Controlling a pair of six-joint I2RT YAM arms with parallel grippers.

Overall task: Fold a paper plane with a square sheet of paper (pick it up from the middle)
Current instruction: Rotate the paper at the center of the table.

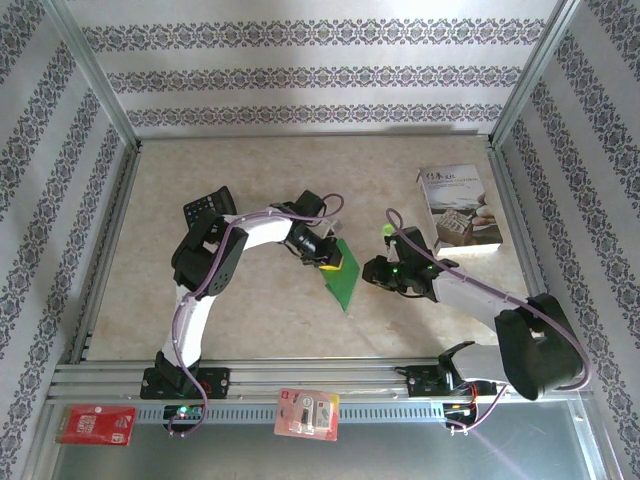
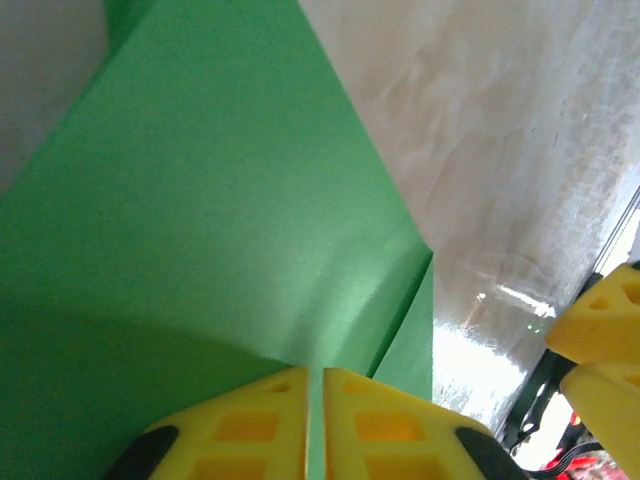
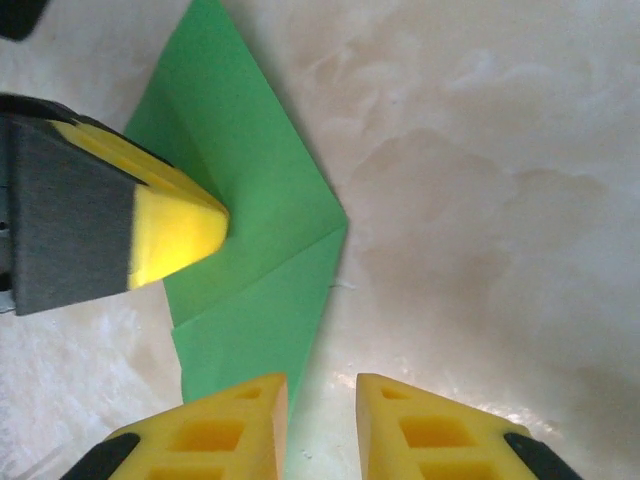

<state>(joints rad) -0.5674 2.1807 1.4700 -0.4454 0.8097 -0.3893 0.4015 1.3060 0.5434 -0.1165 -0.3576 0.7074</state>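
The left hand (image 2: 315,378) is seen with its two yellow fingers brought together, only a hairline slit left between them. Its tips are set down on a green sheet of paper (image 2: 220,200). From the right wrist, one of those fingers (image 3: 175,230) is shown side-on, its yellow tip touching the sheet (image 3: 265,215) near the middle, where folded flaps meet along a crease. Whether any paper is pinched between the fingers cannot be told.

The right hand (image 3: 322,385) is held with its fingers apart. Bare bench (image 3: 480,200) is seen through the gap, the sheet's near corner lies just beside the inner edge of one finger, and nothing is gripped.

From above, the sheet (image 1: 343,280) is found near the middle of the pale, marbled bench (image 1: 250,320), folded to a narrow shape with its point turned toward the arms' bases. The left hand (image 1: 325,255) is placed over its far end, and the right hand (image 1: 378,270) just beside it on the right. A white printed booklet (image 1: 458,205) is seen well apart at the far right. A red card (image 1: 95,425) and a small packet (image 1: 308,413) are laid on the metal ledge at the near edge.
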